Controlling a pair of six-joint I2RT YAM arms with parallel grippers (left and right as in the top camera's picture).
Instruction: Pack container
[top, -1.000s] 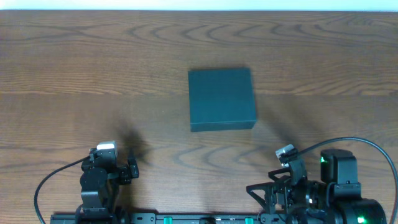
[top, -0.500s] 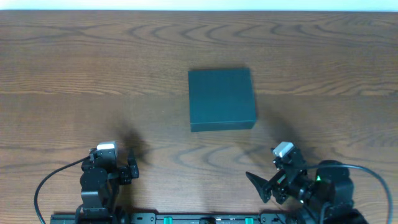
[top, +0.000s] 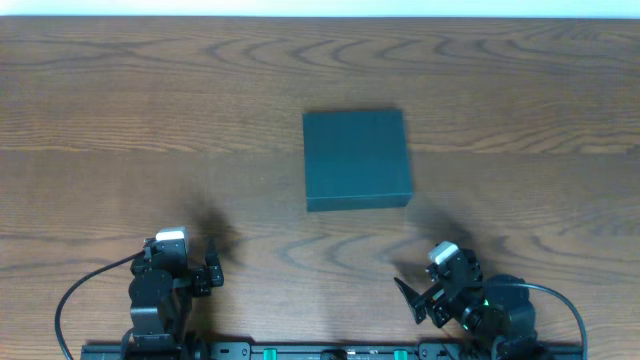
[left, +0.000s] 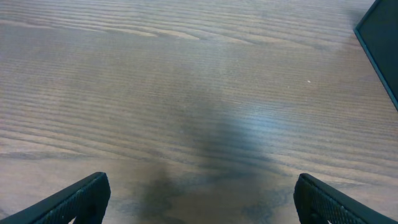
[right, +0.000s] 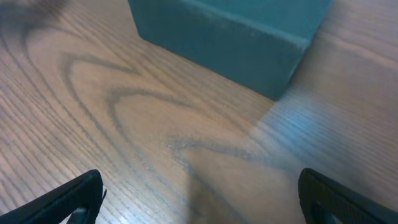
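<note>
The dark teal matte square cardboard box is seen sitting shut around the middle of the brown wood-grain desk, touched by nothing. Both claws are held wide apart and empty down by the near edge. The left claw is kept well off, and the right claw is faced toward the box's near side.

We found the container cut off at the right wrist view's top edge and the left wrist view's right edge.

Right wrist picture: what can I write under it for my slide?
The open right gripper looks across the wooden table at the dark teal container.
</note>
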